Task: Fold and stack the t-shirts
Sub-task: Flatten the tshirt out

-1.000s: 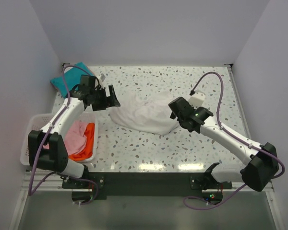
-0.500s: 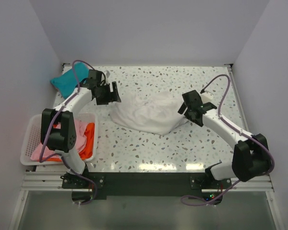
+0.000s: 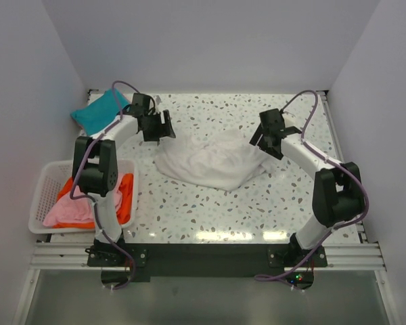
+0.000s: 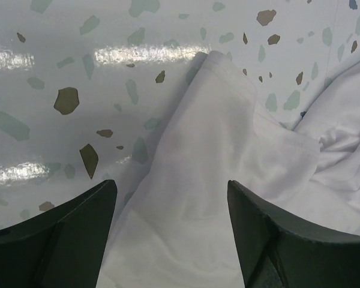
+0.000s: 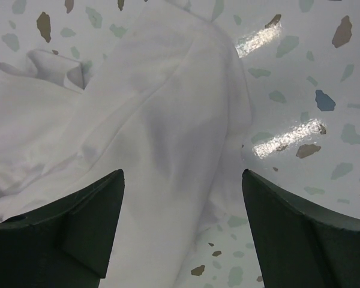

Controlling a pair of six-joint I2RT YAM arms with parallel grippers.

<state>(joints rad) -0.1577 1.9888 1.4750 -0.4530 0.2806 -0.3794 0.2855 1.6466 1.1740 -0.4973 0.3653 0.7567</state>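
The white t-shirt (image 3: pixel 213 161) lies crumpled in the middle of the table. My left gripper (image 3: pixel 166 128) is open over its far left corner; the left wrist view shows white cloth (image 4: pixel 228 180) between the spread fingers (image 4: pixel 66 234). My right gripper (image 3: pixel 257 141) is open over its far right edge; the right wrist view shows a white fold (image 5: pixel 168 138) between the spread fingers (image 5: pixel 300 234). The teal t-shirt (image 3: pixel 98 112) lies folded at the far left. Pink (image 3: pixel 71 210) and orange (image 3: pixel 125 200) t-shirts lie in the basket.
The white plastic lattice basket (image 3: pixel 44 196) stands at the near left edge. Speckled terrazzo tabletop (image 3: pixel 210 210) surrounds the white shirt. White walls close in the back and both sides.
Both arms have swung toward the far side of the table. The left gripper moved to the shirt's far left corner, the right gripper to its far right edge. The shirt has barely shifted.
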